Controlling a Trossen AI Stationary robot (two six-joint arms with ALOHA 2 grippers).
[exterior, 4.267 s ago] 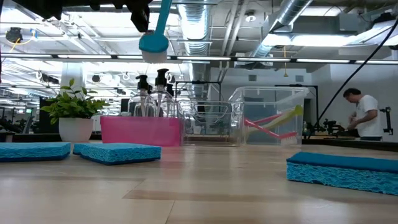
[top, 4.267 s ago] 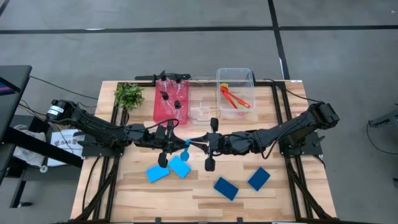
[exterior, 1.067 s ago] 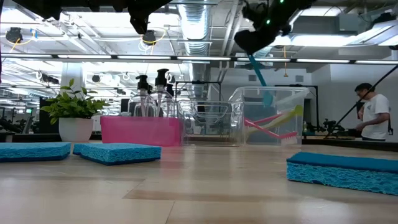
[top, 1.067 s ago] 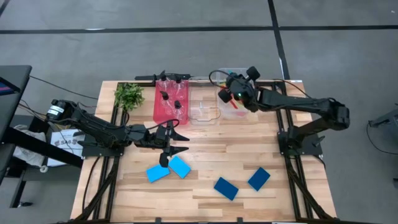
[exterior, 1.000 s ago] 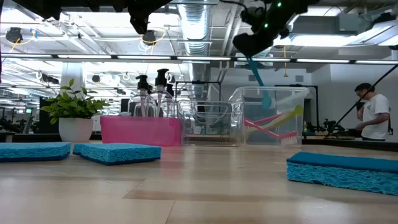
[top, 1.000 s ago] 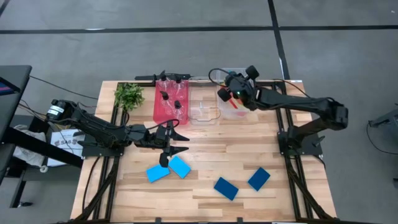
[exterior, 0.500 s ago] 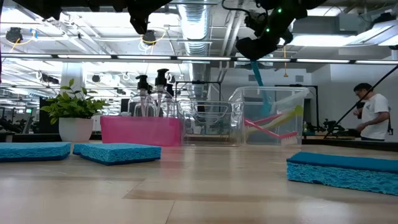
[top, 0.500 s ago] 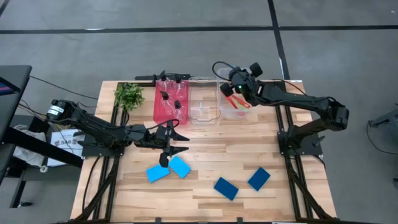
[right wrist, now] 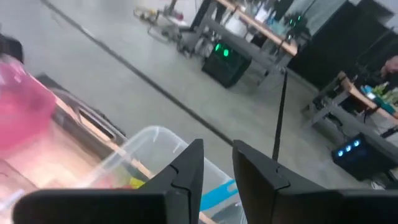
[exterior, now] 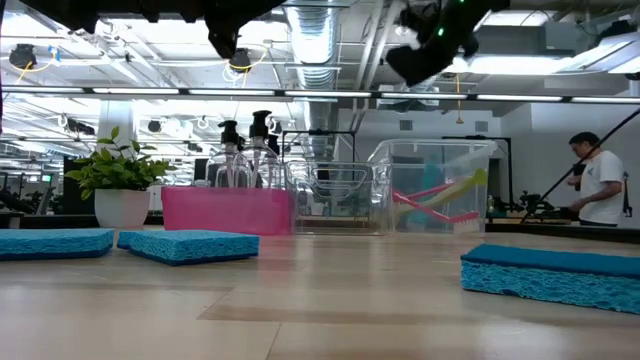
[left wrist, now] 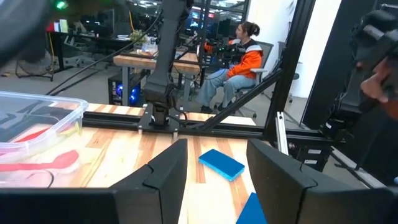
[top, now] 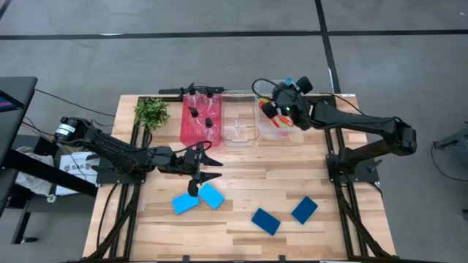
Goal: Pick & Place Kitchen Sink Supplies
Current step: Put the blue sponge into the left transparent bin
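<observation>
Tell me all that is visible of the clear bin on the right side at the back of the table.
The clear bin is a transparent plastic box with rounded corners and an open top, standing upright at the table's back edge, beside a smaller clear bin and near the pink bin. Inside lie a red brush, a yellow-green brush and a blue brush. The right gripper hovers above it, jaws slightly apart, holding nothing.

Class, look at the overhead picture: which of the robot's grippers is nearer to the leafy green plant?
Left. The left gripper hovers mid-table, a short way from the plant at the far left corner. The right gripper is over the clear bin, beyond the pink bin.
</observation>
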